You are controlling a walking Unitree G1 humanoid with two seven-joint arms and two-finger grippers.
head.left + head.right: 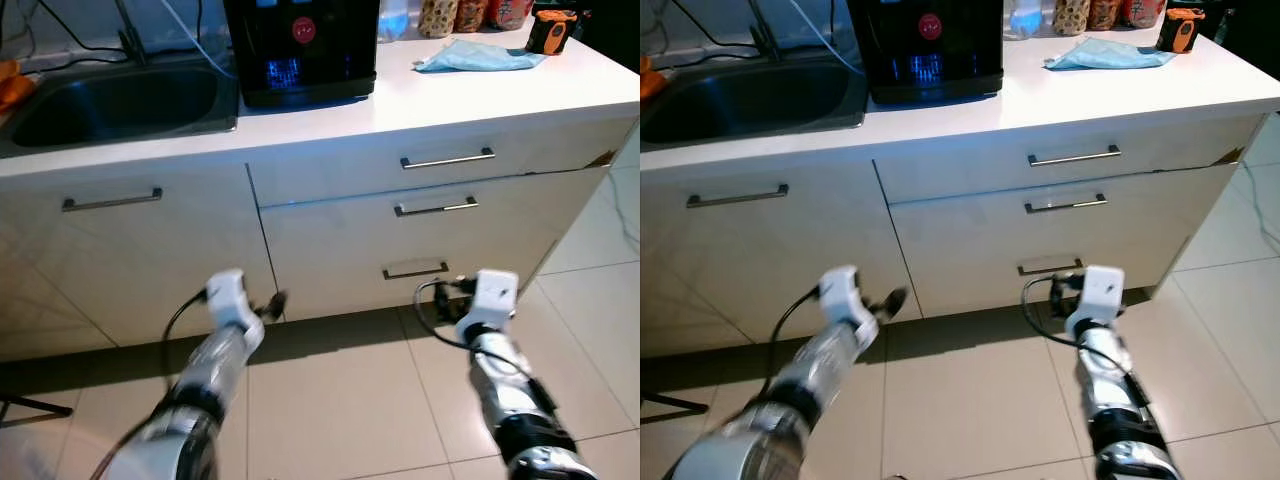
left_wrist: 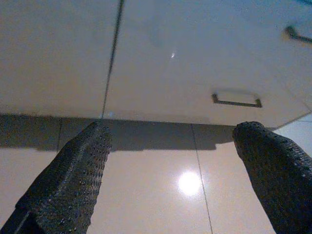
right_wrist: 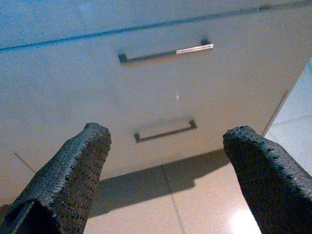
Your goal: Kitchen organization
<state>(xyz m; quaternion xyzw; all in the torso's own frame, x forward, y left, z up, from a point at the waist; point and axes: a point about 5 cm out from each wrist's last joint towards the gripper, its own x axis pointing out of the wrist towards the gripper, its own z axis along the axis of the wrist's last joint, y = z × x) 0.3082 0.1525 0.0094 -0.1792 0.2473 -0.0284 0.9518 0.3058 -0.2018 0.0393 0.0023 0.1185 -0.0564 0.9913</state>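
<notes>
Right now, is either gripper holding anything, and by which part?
Nothing is held. The left gripper and the right gripper are both open, hanging above the floor in front of the lower cabinets.

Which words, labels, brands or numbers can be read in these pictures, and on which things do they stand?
No text can be read.
Black machine on the counter: a red round badge and a blue lit panel, both too blurred to read.
Jars at the back of the counter: printed labels, too small to read.
Orange and black item: no legible marking.

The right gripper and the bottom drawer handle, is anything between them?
No. The right wrist view shows just bare air and floor between the open right gripper and the bottom drawer handle.
</notes>
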